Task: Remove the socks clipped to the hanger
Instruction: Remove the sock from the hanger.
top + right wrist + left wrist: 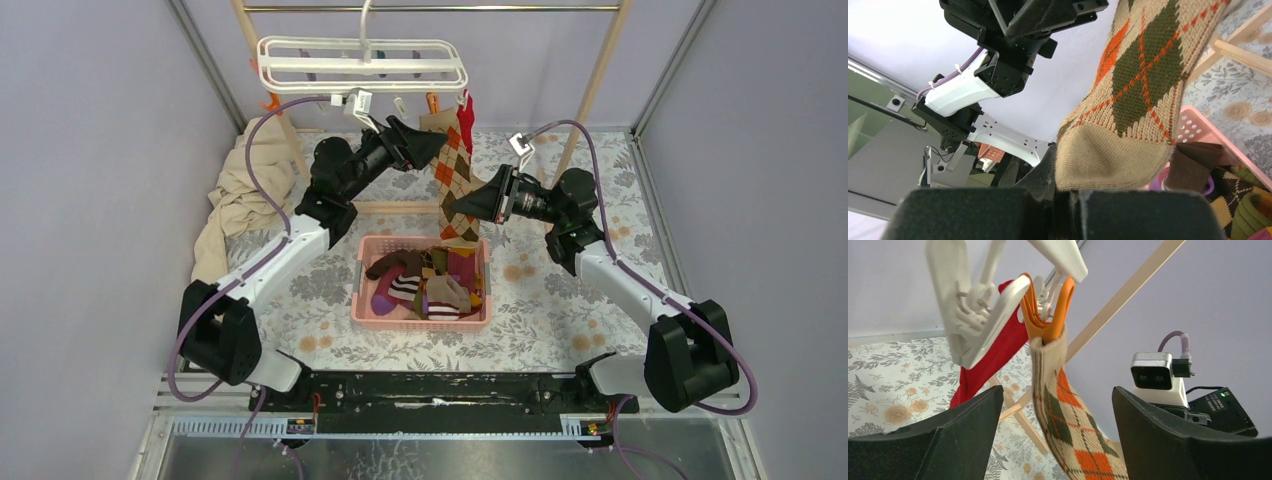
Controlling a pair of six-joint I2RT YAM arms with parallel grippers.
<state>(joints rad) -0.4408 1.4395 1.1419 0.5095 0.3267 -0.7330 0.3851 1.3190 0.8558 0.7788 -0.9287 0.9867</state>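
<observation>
The white hanger (360,62) hangs from the metal rail at the back. A brown argyle sock (455,175) hangs from its orange clip (1048,315), and a red sock (993,360) hangs beside it. My left gripper (1058,405) is open, its fingers on either side of the argyle sock (1068,420) just below the clip and not touching it. My right gripper (1068,192) is shut on the argyle sock (1128,125) above its toe, well above the basket. In the top view the left gripper (432,145) is at the sock's top and the right gripper (478,205) further down it.
A pink basket (357,290) with several socks stands in the middle of the table under the hanging sock. A beige cloth (240,195) lies heaped at the back left. The rack's wooden posts and floor bar (400,207) stand behind the basket. An empty white clip (973,315) dangles left of the orange one.
</observation>
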